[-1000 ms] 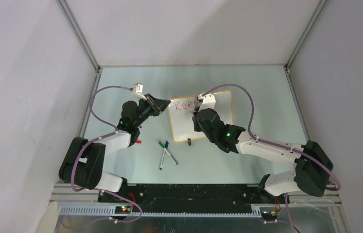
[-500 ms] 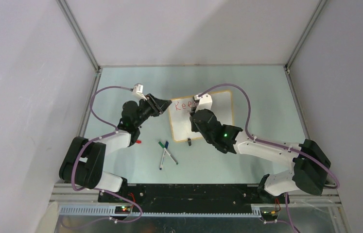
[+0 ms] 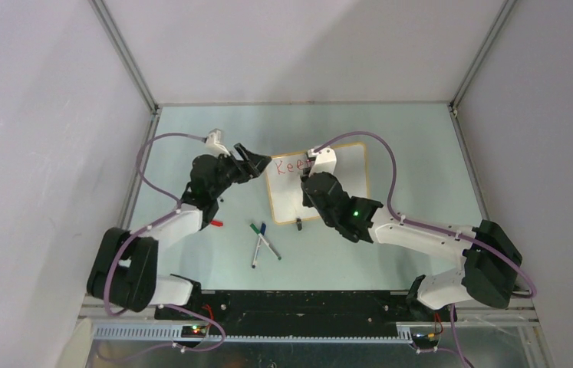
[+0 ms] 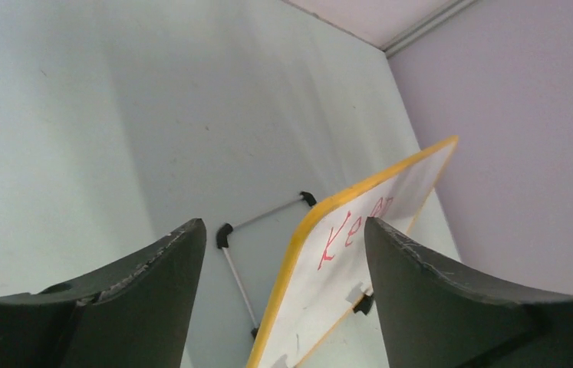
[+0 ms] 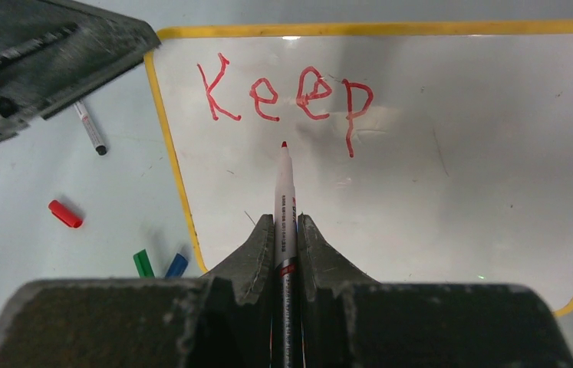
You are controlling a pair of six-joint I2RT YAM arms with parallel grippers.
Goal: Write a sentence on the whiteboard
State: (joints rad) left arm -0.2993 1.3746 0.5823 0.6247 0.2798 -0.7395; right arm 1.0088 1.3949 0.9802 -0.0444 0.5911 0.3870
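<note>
Where the overhead view half-hides the writing [image 3: 292, 164] behind the right arm [image 3: 390, 226], the right wrist view shows "Keep" whole, along the far edge of the whiteboard [image 5: 459, 153]. The right gripper [image 5: 286, 222] clamps a marker [image 5: 284, 184], tip toward the word. The left gripper [image 4: 281, 230] gapes at the board's left corner.

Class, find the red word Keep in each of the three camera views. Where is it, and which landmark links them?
Top external: Keep sits at the whiteboard's far left corner, partly behind the right arm.
Left wrist: Keep is lower middle, slanted, between the left gripper's fingers.
Right wrist: Keep is upper left, above the red marker's tip.
Shared landmark: the board's yellow frame.
</note>
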